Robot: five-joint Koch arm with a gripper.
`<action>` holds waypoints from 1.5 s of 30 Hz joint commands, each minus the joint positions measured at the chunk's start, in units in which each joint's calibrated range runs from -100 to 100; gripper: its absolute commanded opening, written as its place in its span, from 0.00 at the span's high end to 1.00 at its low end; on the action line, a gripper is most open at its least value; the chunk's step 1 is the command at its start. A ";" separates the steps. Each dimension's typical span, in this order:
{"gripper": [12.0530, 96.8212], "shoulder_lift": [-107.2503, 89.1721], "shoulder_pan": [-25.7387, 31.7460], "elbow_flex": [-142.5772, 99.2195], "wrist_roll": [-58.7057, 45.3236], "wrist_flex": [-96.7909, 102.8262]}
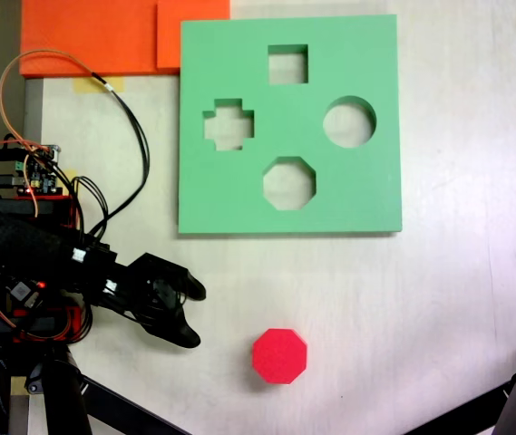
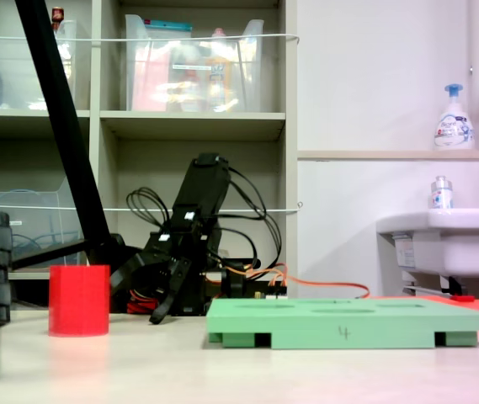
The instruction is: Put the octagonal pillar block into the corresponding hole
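Sitting upright on the pale surface (image 1: 439, 299): the octagonal pillar block (image 1: 280, 355), well apart from the green board (image 1: 239, 195) and its octagonal hole (image 1: 289, 183). Hovering left of the block in a fixed view, the fingers (image 1: 193, 314) spreading open, gripping nothing.

The octagonal pillar block (image 1: 280, 355) and the green board (image 1: 230, 195) look like matt foam. The gripper (image 1: 191, 314) is black plastic, faintly glossy. The desk (image 1: 457, 299) is smooth and pale.
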 commanded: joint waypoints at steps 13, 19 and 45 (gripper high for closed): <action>0.60 -0.41 1.90 26.23 11.67 -54.22; 0.51 -0.41 1.71 46.17 13.43 -70.98; 0.22 84.51 1.17 112.87 13.14 -86.87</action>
